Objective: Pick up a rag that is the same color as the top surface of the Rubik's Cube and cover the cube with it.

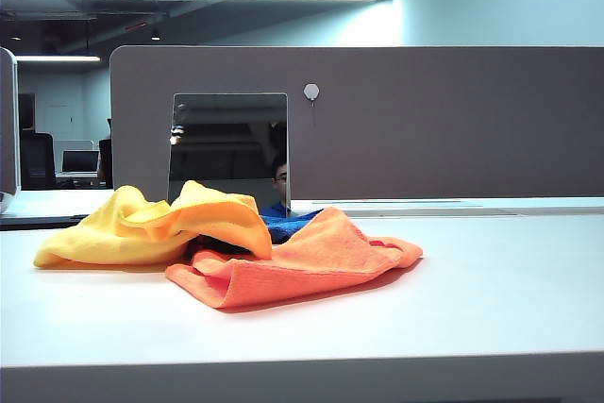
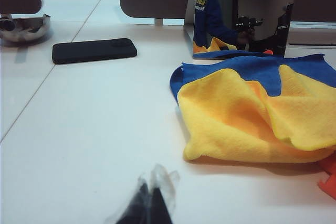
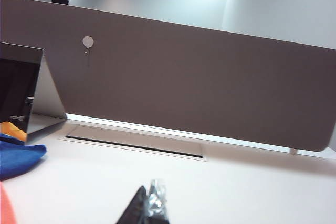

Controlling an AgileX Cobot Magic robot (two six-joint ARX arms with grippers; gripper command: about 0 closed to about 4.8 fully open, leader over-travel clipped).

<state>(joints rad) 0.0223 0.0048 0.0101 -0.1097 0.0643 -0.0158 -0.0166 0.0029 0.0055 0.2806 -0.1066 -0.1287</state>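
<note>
The yellow rag [image 1: 142,224] lies bunched on the white table, left of centre, one fold draped over the other cloths. The left wrist view shows the rag [image 2: 247,116] in rumpled folds. The Rubik's Cube shows in no view. My left gripper [image 2: 150,195] is shut with nothing in it, low over bare table a short way in front of the rag. My right gripper [image 3: 148,200] is also shut and empty, over bare table off to the side of the cloths. Neither gripper appears in the exterior view.
An orange cloth [image 1: 302,261] lies beside and partly under the rag, and a blue cloth [image 2: 247,69] lies behind it. A mirror panel [image 1: 229,143] stands in front of the grey partition [image 1: 425,120]. A black phone [image 2: 94,50] and a metal bowl [image 2: 23,29] lie further off.
</note>
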